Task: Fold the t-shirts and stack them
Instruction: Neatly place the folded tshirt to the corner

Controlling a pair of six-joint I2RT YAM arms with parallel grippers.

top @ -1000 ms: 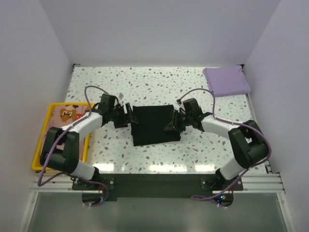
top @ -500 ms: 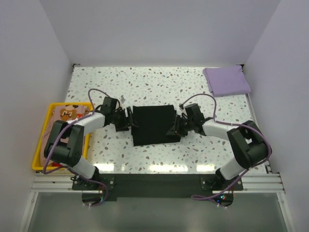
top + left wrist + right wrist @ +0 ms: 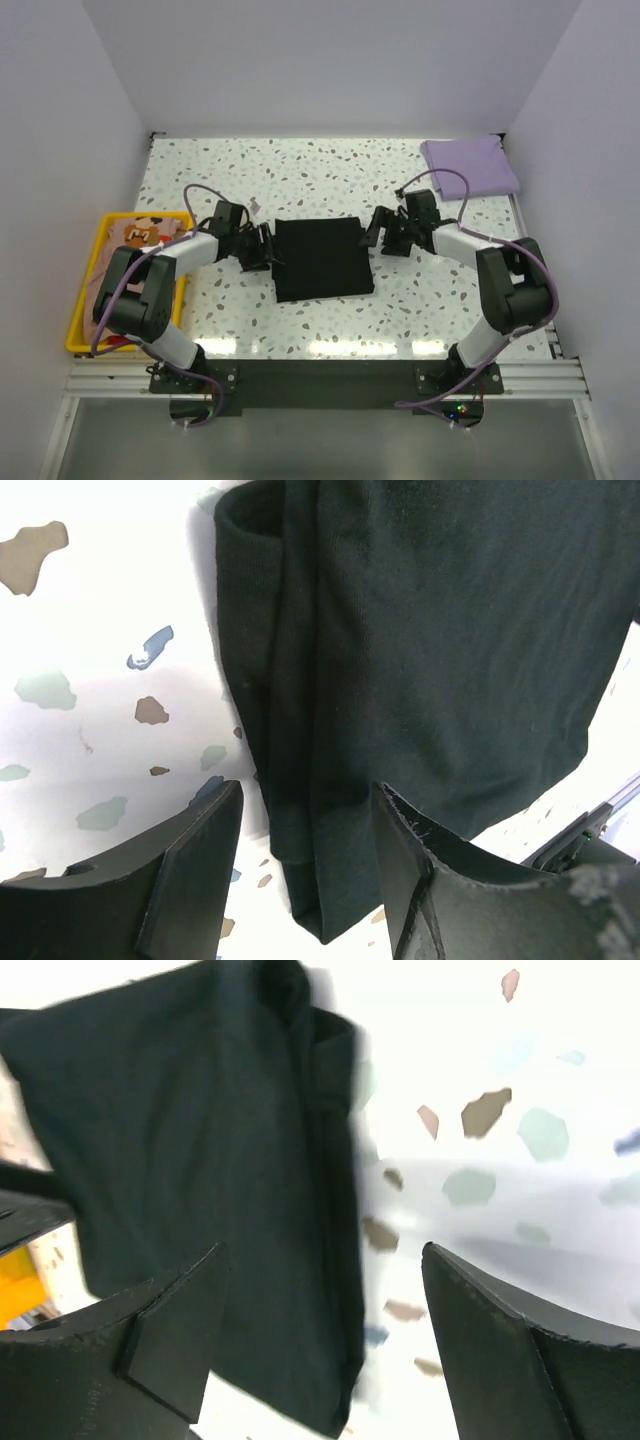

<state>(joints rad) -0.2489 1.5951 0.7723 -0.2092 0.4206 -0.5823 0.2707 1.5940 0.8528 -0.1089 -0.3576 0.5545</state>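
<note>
On our speckled table (image 3: 300,170), the big black t-shirt (image 3: 320,258) lies folded in the middle. The yellow tray (image 3: 80,335) on the left holds the peach t-shirt (image 3: 145,235). The purple t-shirt (image 3: 470,165) lies folded far right. We see the left gripper (image 3: 266,248) open at the black shirt's left edge, holding nothing. The right gripper (image 3: 381,230) is wide open beside its right edge, empty too.

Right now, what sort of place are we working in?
Probably a lab test booth, not a home: plain white walls box in a speckled table, a metal mounting rail runs along its near edge, and a folded black t-shirt and lavender t-shirt lie on it.
</note>
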